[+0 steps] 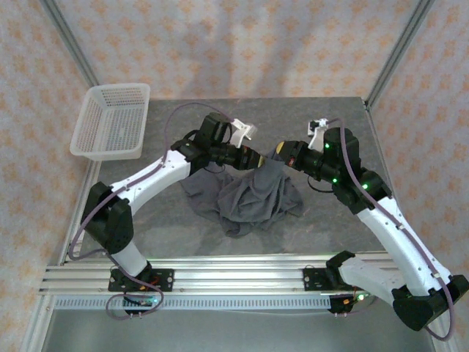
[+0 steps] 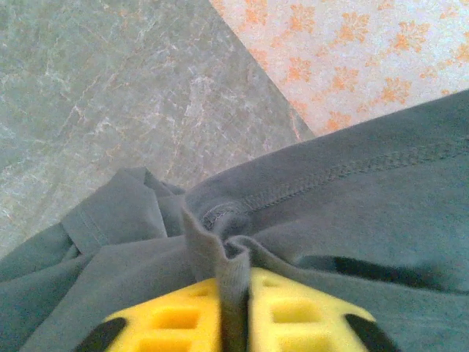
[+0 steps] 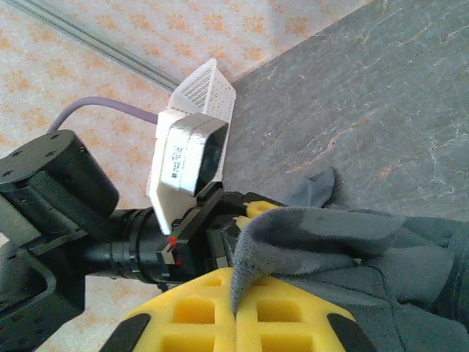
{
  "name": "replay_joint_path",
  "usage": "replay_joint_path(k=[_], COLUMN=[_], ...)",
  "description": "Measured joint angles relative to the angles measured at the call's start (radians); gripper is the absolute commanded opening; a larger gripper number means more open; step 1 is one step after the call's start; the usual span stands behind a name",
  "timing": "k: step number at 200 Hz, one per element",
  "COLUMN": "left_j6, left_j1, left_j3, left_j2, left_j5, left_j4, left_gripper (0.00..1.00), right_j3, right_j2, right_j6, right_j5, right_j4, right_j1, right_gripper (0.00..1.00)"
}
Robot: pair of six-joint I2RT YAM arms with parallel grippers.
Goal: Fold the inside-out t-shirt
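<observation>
The t-shirt lies bunched in a heap at the middle of the desk, nearer the near edge than the far one, with one peak of cloth raised at its far side. Both arms meet at that peak. The left fingers are closed on a narrow upright fold of the cloth, which is pinched between the two yellow pads. The right fingers are likewise closed on a cloth edge, which drapes over their tips. In the top view the two grips are just beside each other, left fingers to the left and right fingers to the right, and the rest of the heap falls from them toward the near edge. The heap is wider left to right than far to near, so the next move probably calls for drawing the two grips apart along that line. A stitched hem runs beside the left grip, but which hem it is cannot be told. Collar, sleeves and tag cannot be made out in the heap. A basket stands at the far left corner, well apart.
</observation>
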Motion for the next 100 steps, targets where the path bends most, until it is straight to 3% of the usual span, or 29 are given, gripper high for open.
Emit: replay_joint_path(k=[31,63,69,82,100], left_j6=[0.006,-0.021,-0.027,-0.043,-0.05], left_j1=[0.001,0.017,0.021,0.026,0.011], left_j3=[-0.001,0.042,0.074,0.146,0.256], left_j2=[-0.045,-0.124,-0.14,-0.167,-0.191], left_j5=[-0.019,-0.055,-0.065,-0.073,-0.072], left_j4=[-0.015,-0.117,-0.142,-0.172,-0.2], left_gripper=[0.0,0.0,0.0,0.0,0.0], right_j3=[0.0,-0.016,-0.032,-0.08,-0.136], right_j2=[-0.002,-0.012,-0.012,-0.004,0.012], right_j6=[-0.001,0.006,0.003,-0.013,-0.051], right_j5=[0.04,0.266,0.296,0.311,0.26], right_j4=[-0.012,-0.148,-0.169,-0.195,-0.2], right_j1=[0.0,-0.032,-0.045,-0.065,-0.066], right_gripper=[0.0,0.01,0.06,0.27,0.38])
